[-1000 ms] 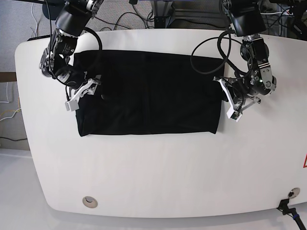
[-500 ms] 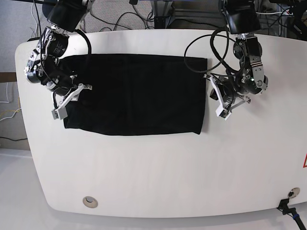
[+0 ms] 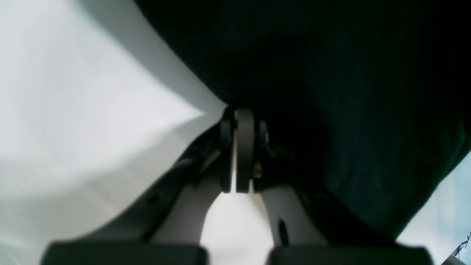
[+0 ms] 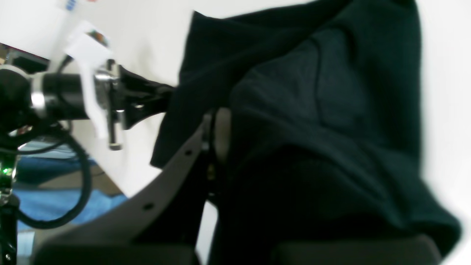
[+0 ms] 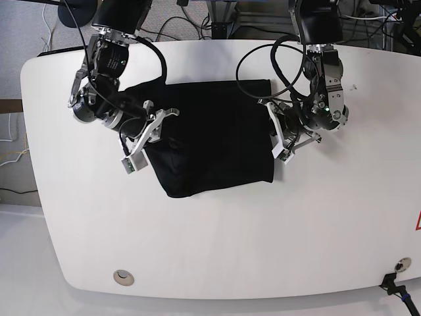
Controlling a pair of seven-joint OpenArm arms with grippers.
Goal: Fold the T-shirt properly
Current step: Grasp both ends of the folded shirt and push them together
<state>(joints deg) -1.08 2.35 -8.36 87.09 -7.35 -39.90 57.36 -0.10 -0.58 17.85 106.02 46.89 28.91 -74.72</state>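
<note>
The black T-shirt [image 5: 210, 138] lies folded and plain side up in the middle of the white table [image 5: 230, 250], its left part bunched and lifted. My right gripper [image 5: 146, 139] is at the shirt's left edge and shut on it. In the right wrist view the T-shirt [image 4: 312, 110] drapes over that gripper [image 4: 226, 121] and hides one finger. My left gripper [image 5: 276, 141] is at the shirt's right edge. In the left wrist view the gripper [image 3: 239, 112] has its fingers pressed together, tips at the edge of the T-shirt [image 3: 349, 92].
A round metal grommet [image 5: 123, 277] sits near the table's front left. A small connector [image 5: 398, 266] and a red mark [image 5: 418, 222] are at the right edge. Cables and arm bases crowd the back edge. The left arm [image 4: 92, 99] shows in the right wrist view.
My right gripper has shut on the shirt's left edge and carried it rightward, bunching the cloth. My left gripper has moved left with the right edge. The shirt now looks narrower.
</note>
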